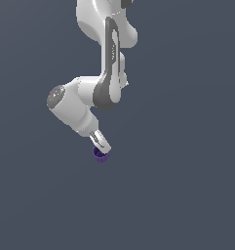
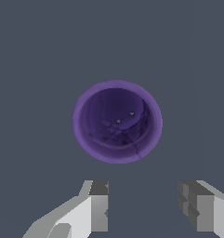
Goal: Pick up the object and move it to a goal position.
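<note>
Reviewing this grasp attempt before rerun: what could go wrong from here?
1. In the wrist view the cup lies ahead of the open gripper, not between its fingers; closing now would likely miss.
2. In the exterior view the fingertips sit right at the cup's rim; descending without recentring could land a finger on the rim and tip or push the cup.
</note>
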Tool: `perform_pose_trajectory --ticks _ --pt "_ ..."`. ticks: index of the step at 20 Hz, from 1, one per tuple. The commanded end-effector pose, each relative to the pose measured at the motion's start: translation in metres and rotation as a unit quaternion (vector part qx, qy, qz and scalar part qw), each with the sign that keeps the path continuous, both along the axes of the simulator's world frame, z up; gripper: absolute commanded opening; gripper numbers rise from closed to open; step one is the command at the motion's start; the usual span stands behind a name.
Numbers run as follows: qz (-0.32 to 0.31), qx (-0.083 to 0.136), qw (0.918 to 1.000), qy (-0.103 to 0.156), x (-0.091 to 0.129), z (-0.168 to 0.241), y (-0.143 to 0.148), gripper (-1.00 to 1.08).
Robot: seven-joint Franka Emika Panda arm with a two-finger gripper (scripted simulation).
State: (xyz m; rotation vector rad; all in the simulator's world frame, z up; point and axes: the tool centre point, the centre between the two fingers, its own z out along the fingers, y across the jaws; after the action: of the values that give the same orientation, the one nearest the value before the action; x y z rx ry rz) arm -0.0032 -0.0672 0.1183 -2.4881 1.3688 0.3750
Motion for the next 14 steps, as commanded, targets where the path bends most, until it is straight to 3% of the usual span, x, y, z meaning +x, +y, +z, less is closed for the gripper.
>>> perform_pose_trajectory --ticks 1,7,14 --pt "-0.056 0.019 0.9980 0.021 -0.001 -0.006 -0.007 0.28" --pt "-0.153 0.054 0.9850 0.059 -0.003 -0.017 -0.020 0.28" --pt "-0.211 0.077 0.9708 0.083 -0.003 -0.023 -0.028 0.28"
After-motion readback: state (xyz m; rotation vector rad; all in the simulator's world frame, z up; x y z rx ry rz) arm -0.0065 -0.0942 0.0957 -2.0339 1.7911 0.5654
